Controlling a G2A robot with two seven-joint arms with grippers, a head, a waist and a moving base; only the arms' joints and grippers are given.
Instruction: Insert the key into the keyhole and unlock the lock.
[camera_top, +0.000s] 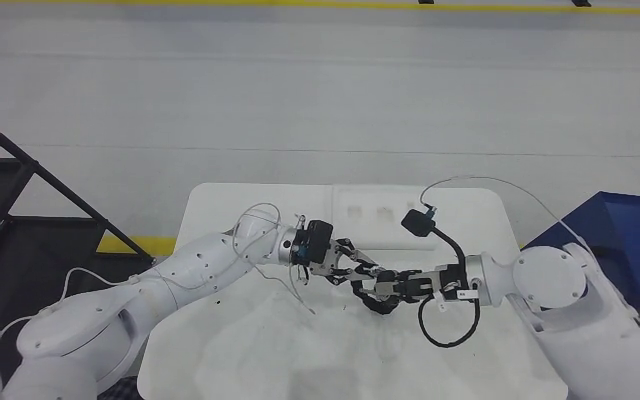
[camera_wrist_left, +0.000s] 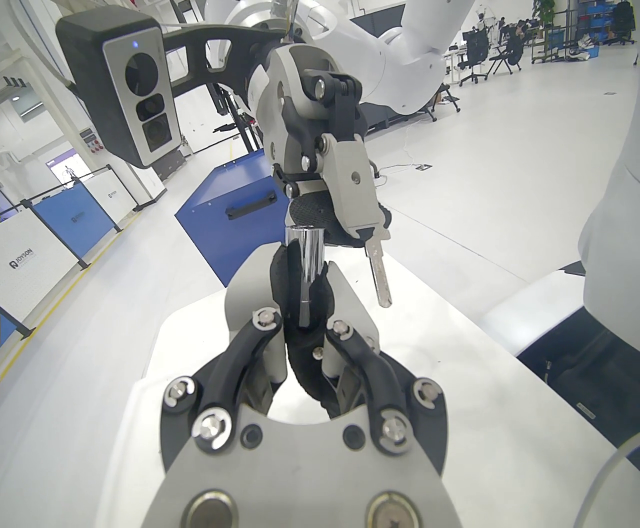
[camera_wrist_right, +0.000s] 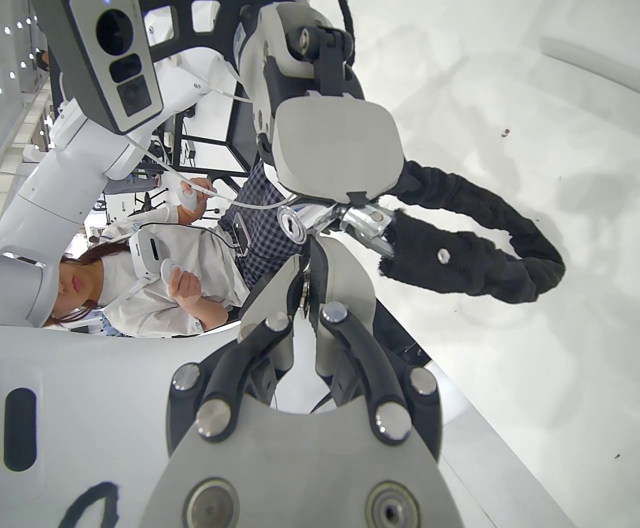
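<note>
Right gripper (camera_wrist_left: 365, 231): clamped on the key (camera_wrist_left: 381, 280) by its head.
Left gripper (camera_wrist_left: 304, 300): closed around the lock (camera_wrist_left: 306, 260) barrel.
Key: blade beside barrel, apart, uninserted.
Advice: probably align blade with barrel axis, push straight, then twist while 1 gripper steadies it.

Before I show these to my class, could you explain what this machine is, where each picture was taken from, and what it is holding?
It is a robot with two arms working over a white table. Each arm ends in a two-fingered gripper. One picture looks down from a camera above the arms. The other two come from cameras on the wrists, so each shows its own gripper close up and the other arm's gripper farther off. The left gripper is shut on the lock, a shiny cylinder with a black fabric-covered loop. The right gripper is shut on the key, whose blade sits beside the lock, not yet in it.
</note>
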